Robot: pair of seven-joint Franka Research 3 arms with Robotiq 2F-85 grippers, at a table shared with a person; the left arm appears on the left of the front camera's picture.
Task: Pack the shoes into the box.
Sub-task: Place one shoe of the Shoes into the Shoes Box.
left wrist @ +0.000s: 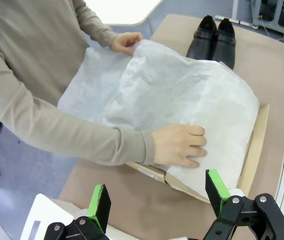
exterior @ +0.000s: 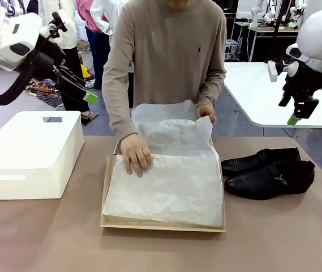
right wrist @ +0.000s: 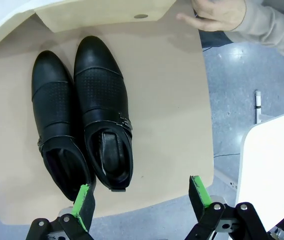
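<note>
Two black shoes (exterior: pixel 268 173) lie side by side, touching, on the worktop (exterior: pixel 47 238) just right of the box (exterior: pixel 107 192), toes toward it. Both claws are wide open and empty, the left claw (left wrist: pixel 157 194) raised beside the box and the right claw (right wrist: pixel 139 196) above the heels. Watch out: a person's hand (exterior: pixel 136 154) lies flat on the tissue paper (exterior: pixel 172 187) covering the box. Bringing a shoe in now could strike it or crumple the lining. Gripping one shoe may drag its neighbour. No writing is legible; the box-edge label (left wrist: pixel 149 172) is too small to read.
</note>
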